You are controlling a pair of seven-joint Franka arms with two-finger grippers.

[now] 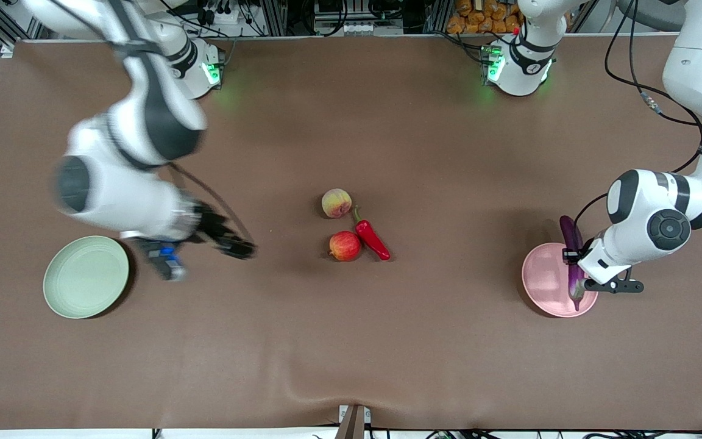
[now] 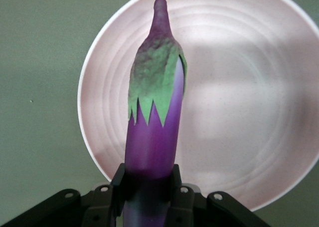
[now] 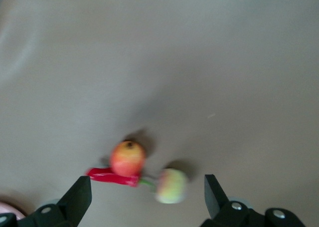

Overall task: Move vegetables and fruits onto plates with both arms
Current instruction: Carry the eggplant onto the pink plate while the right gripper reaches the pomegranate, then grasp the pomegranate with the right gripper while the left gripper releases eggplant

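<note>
Brown matte desk (image 1: 351,341) fills the front view: peach (image 1: 336,203), apple (image 1: 345,246) and glossy chili (image 1: 373,239) cluster mid-desk; the green plate (image 1: 86,285) sits near the right arm's end. Left wrist view: left gripper (image 2: 148,184), jaws clamped on the slick eggplant (image 2: 153,122) over the pink plate (image 2: 239,102); released tilted, it may roll off. Right wrist view: right gripper (image 3: 148,194), jaws wide and empty, with the peach, apple and chili in view.

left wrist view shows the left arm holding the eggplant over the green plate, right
Not quite. The left gripper does hold the eggplant, but the plate under it is the pink plate, as the left wrist view shows. The green plate lies at the right arm's end.
</note>
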